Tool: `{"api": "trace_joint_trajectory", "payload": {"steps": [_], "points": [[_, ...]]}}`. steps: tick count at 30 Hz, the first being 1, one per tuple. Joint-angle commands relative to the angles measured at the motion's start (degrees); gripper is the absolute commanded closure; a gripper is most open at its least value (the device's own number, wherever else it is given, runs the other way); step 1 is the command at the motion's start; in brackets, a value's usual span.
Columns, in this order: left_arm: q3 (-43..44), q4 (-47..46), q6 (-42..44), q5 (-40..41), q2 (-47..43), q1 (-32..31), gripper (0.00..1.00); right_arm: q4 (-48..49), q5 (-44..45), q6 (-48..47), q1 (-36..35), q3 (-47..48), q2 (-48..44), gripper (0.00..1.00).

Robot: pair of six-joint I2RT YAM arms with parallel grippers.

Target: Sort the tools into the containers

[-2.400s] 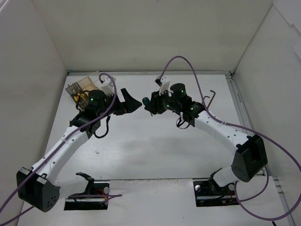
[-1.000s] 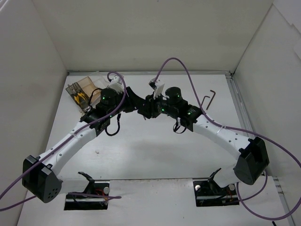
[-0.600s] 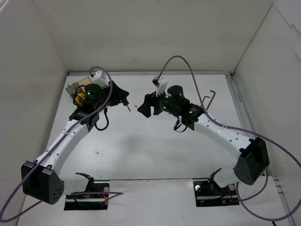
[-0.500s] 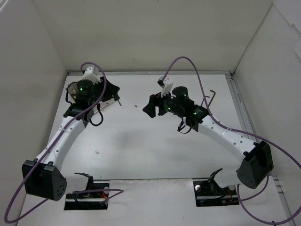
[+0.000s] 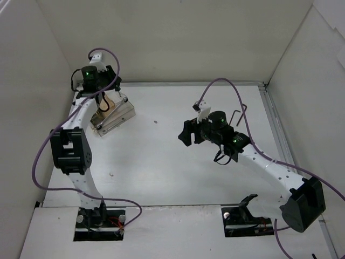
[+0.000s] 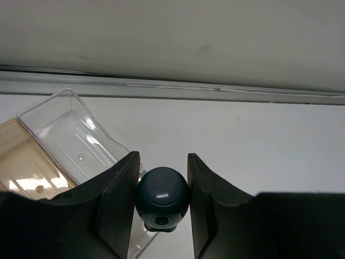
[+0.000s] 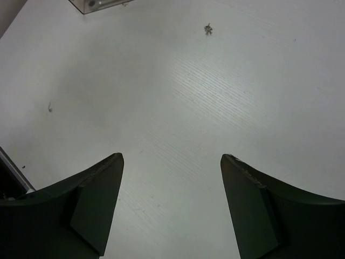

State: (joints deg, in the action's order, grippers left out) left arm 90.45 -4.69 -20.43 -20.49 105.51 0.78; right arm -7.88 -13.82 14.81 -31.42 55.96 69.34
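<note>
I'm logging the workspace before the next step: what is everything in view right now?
organiser tray: one, clear with a tan section, back-left of table
screwdriver: one, dark green handle, in left gripper by the tray
hex keys: two, dark, back-right, partly behind right arm
speck: one, dark, between tray and right gripper
table: one, white
cables: two, purple, along the arms
left gripper: shut on screwdriver
right gripper: open, empty, over bare table

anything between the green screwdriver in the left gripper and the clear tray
Nothing visible does. The left gripper, shut on the dark green round-ended screwdriver handle, hangs right at the clear plastic compartment tray's open edge, with no object between them.
</note>
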Motion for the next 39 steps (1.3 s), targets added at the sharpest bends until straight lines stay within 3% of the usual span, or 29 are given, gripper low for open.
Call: {"api": "trace_joint_trajectory", "payload": {"steps": [1,15,27,30,39], "points": [[8.0,-6.1,3.7,-3.3,2.7,2.1,1.00,2.1,-0.6,0.0,0.8,-0.8,-2.1,0.30],[25.8,-3.3,3.6,-4.5,22.1,5.5,1.00,-2.0,-0.7,-1.3,2.0,-1.6,-1.2,0.29],[24.9,-4.2,-1.2,-3.9,27.5,6.0,0.99,-3.1,0.6,-1.0,2.4,-1.3,-0.4,0.29],[24.9,-3.0,-1.5,-3.4,27.3,6.0,0.92,-3.0,1.3,-0.7,2.7,-1.1,0.0,0.29],[23.3,-0.5,-1.3,-2.5,25.2,6.0,0.57,-3.6,4.2,0.6,4.3,-0.3,-0.4,0.29]]}}
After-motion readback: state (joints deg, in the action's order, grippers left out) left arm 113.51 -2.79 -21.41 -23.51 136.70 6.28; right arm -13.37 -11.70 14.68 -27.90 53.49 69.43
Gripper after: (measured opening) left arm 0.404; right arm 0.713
